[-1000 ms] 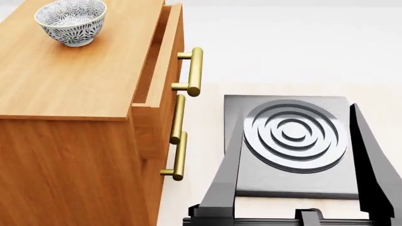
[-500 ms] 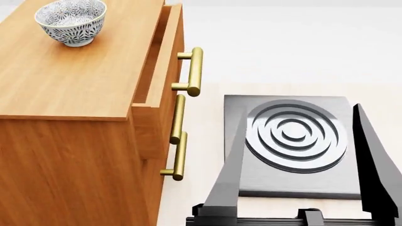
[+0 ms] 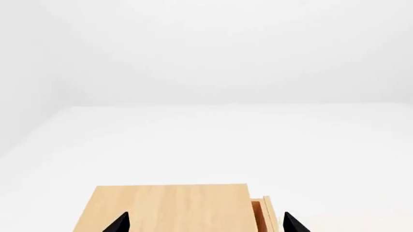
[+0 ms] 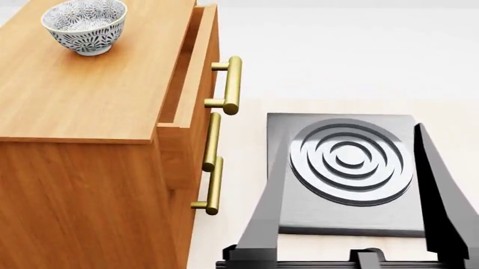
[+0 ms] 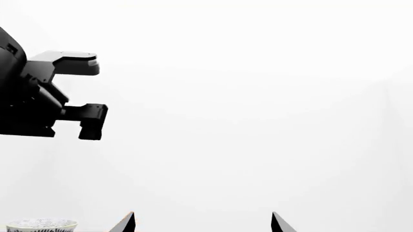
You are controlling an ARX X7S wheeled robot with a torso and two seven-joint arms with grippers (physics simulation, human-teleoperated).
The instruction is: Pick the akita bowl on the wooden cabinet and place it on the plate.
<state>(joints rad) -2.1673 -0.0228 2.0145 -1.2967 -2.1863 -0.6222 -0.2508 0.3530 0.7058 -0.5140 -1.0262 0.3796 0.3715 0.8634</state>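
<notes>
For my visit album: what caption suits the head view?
Patterned bowl waits on a wooden cabinet beside a grey stove.

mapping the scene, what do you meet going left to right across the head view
akita bowl on the wooden cabinet → brass drawer handles → grey stove with rings; an open pincer sits low over the stove.

Wooden cabinet (image 4: 90,101) matt wood-grain; handles (image 4: 233,84) polished brass; akita bowl (image 4: 84,23) glazed ceramic; stove (image 4: 348,168) brushed metal.
</notes>
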